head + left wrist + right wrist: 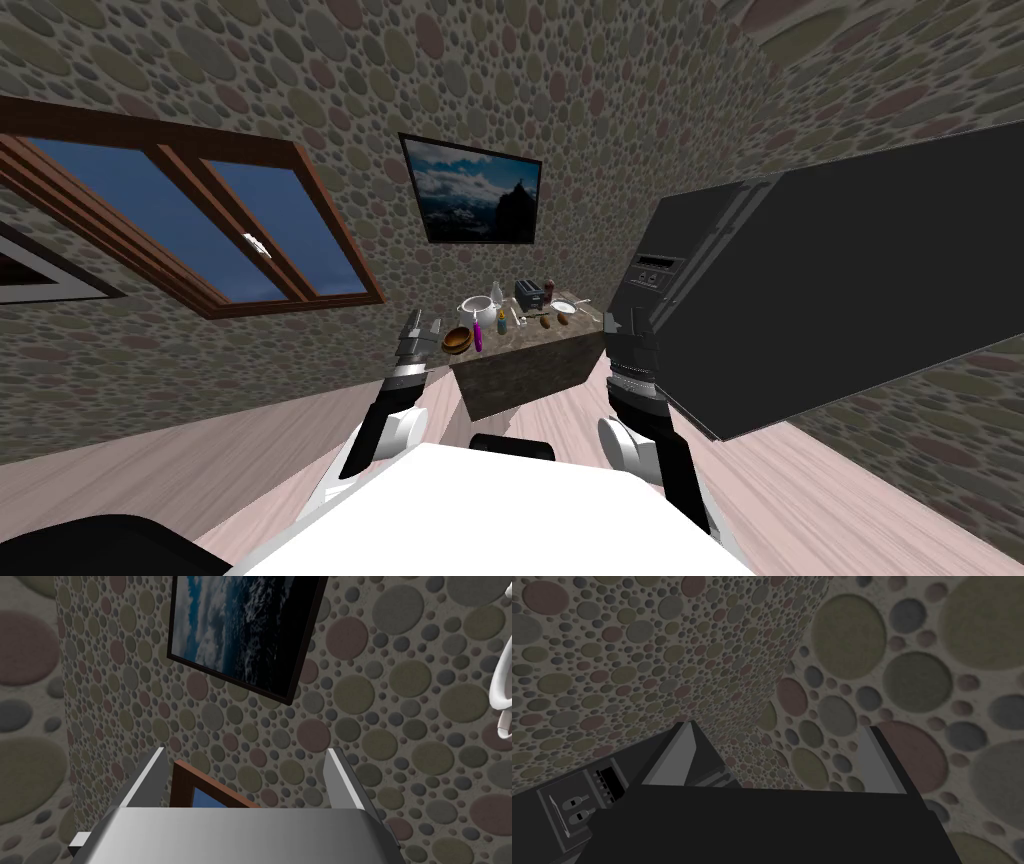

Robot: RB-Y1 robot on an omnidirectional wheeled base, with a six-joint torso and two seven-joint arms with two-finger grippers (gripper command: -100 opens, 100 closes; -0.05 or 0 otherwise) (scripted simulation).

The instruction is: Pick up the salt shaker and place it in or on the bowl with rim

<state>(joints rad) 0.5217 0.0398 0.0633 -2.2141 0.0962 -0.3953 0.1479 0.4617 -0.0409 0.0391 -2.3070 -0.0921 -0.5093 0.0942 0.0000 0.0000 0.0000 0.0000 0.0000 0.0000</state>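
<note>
**A:** Starting at the left, what is the left gripper (424, 327) doing?

**B:** It is hovering at the 9 o'clock side of the counter (520, 375) with its fingers spread and nothing between them. The brown bowl (457, 340) is sitting at that gripper's 4 o'clock, on the counter's near left corner.

**A:** And the salt shaker (549, 288)?

**B:** I am taking it to be the small pale bottle at the toaster's (531, 293) 9 o'clock, along the far edge. It is too small to be sure.

**A:** Further right?

**B:** The right gripper (622, 322) is hanging at the counter's 3 o'clock, also spread and empty. It is close beside the black fridge (830, 270).

**A:** So how should the approach be going?

**B:** Both hands are looking short of the counter, so I am judging that the base should be closing in squarely first. The right arm should be staying clear of the fridge. It should be reaching over the clutter from above, then carrying the shaker toward 7 o'clock to the bowl.
</note>
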